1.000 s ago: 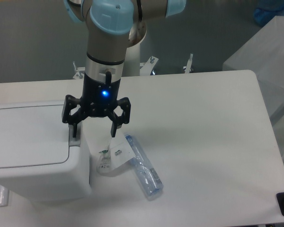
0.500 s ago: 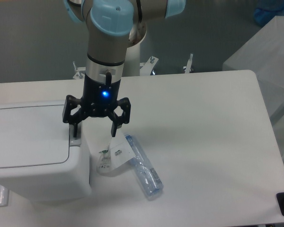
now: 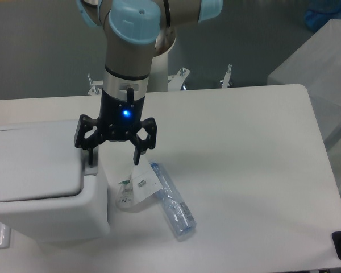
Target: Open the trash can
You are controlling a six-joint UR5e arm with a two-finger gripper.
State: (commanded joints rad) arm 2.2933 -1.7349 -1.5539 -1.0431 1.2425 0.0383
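The large white boxy plastic trash can [image 3: 42,187] with its flat lid sits at the left edge of the white bench [image 3: 244,170], at about nine o'clock from the black two-finger hand [image 3: 115,159]. The hand hangs spread and grasps nothing, one finger [image 3: 88,154] over the grey tab at the can's right edge. A clear plastic bottle [image 3: 171,199] lies at five o'clock from the hand.

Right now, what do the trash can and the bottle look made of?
Trash can: likely molded plastic, white, matte to faintly satin; rounded corners, soft even shading, a dark seam showing between lid and body. Bottle, lying on the table: clear thin plastic; the tabletop shows through it and it catches small highlights.
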